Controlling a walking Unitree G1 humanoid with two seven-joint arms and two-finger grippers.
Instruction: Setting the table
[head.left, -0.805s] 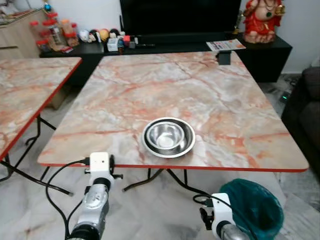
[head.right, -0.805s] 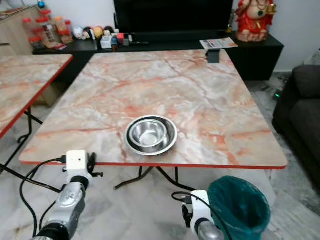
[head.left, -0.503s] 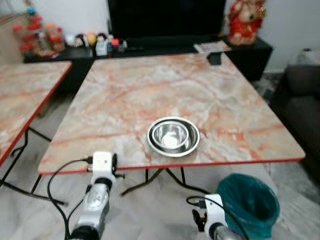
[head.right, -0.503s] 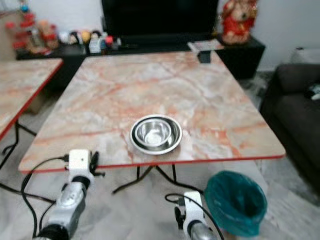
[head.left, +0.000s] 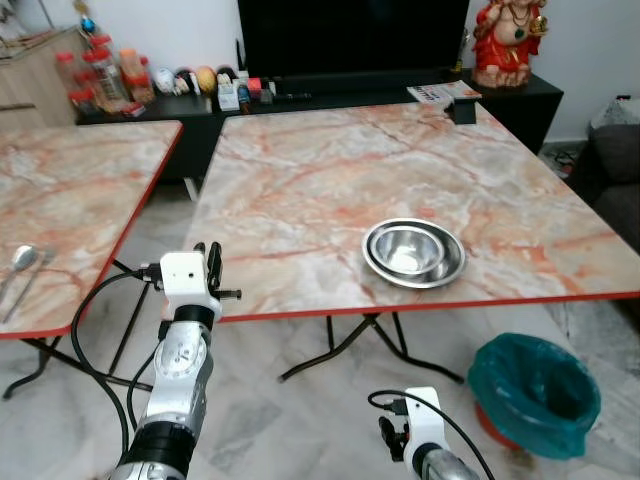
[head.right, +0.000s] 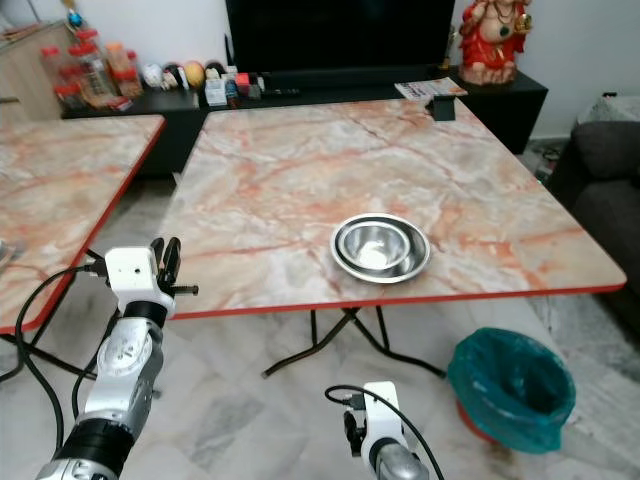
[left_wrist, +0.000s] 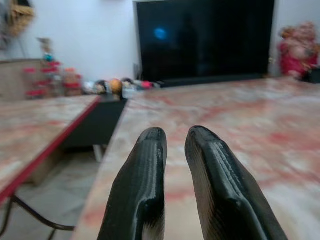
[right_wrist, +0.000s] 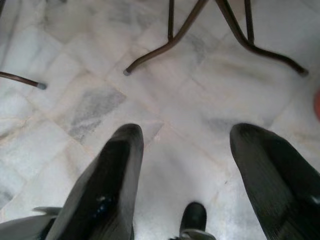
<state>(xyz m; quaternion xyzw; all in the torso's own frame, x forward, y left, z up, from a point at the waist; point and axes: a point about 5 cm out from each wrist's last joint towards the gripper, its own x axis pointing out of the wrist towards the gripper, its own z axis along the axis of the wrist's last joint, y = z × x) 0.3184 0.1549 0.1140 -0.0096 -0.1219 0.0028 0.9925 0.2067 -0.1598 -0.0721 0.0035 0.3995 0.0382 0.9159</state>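
Currently the marble bench (head.left: 330, 180) is carrying the nested steel bowls (head.left: 413, 254) near its front edge, sitting right of the raised left end effector (head.left: 207, 268), fingers together; right end effector (right_wrist: 182, 175), fingers apart, is hanging floorward.

- Round nested steel bowls (head.left: 413, 253) — polished metal, mirror-bright inside.
- Square bench (head.left: 300, 190) with pink-veined marble-look top — smooth, faintly glossy, red-edged.
- Pale marble floor tiles (right_wrist: 90, 107) — smooth, dull sheen.
- Left black fingers (left_wrist: 142, 190) — smooth, glossy plastic or rubber.
- Teal bin liner (head.right: 512, 385) — thin crinkled plastic.
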